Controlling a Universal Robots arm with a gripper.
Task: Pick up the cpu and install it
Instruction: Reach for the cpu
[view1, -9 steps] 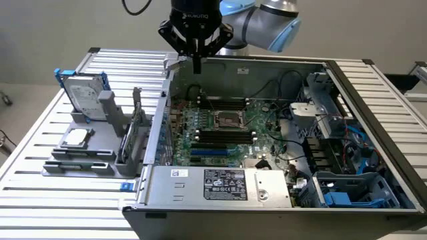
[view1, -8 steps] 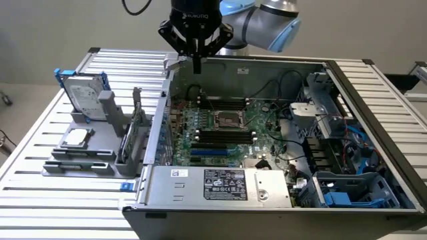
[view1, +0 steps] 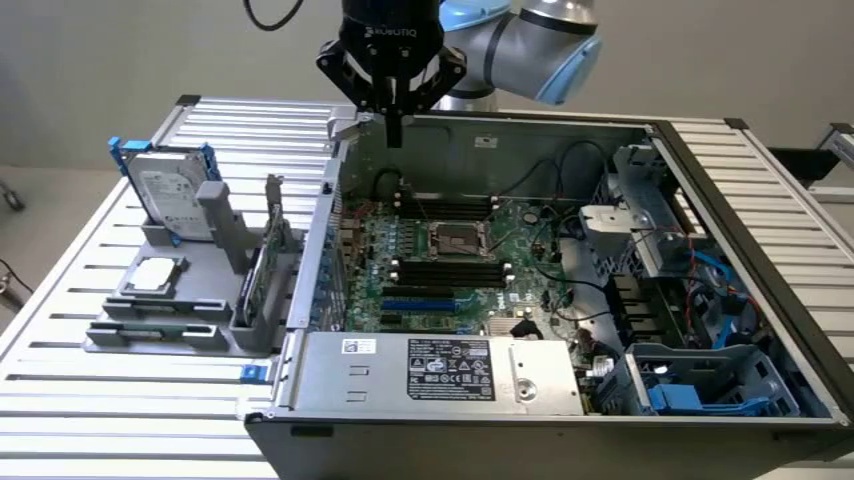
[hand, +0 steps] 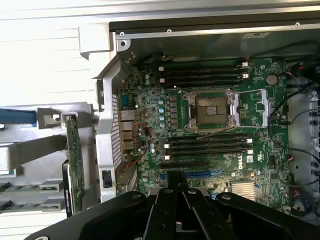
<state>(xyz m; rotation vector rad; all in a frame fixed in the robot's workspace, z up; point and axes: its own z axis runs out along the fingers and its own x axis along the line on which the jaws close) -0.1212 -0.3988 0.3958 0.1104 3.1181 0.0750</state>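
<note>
1. Power supply (view1: 441, 370): silver box with a black label, nearest the exterior view. It sits at the near end of the open computer case (view1: 534, 150) and hides the near edge of the motherboard (view1: 400, 255).
2. Table (view1: 80, 400): slatted aluminium, cut off at the exterior view's left and near edges.
3. Grey holder (view1: 154, 335): on the table at the exterior view's left, just beside the case.
4. Hard drive (view1: 171, 190): upright at the holder's far end, in a blue bracket.
5. Cpu (view1: 158, 272): small silver-grey square, flat in a holder tray in front of the hard drive and well apart from the claw. Its surface detail is too small to make out.
6. Green card (view1: 276, 245): upright and edge-on in the holder, against the case wall; its face is hidden.
7. Claw (view1: 394, 135): black fingers pressed together on nothing, hanging above the motherboard. In the wrist view the claw (hand: 179, 176) covers part of the board's edge.
8. Socket (view1: 454, 240): dark square in a metal frame, mid-board, between rows of black memory slots (hand: 205, 145). The wrist view shows the socket's (hand: 210, 111) brown contact field.
9. Cables (view1: 587, 300): black, draped over the board's right side in the exterior view, hiding parts beneath.
10. Blue plastic part (view1: 674, 395): near right corner of the case, half hidden by a cage.
</note>
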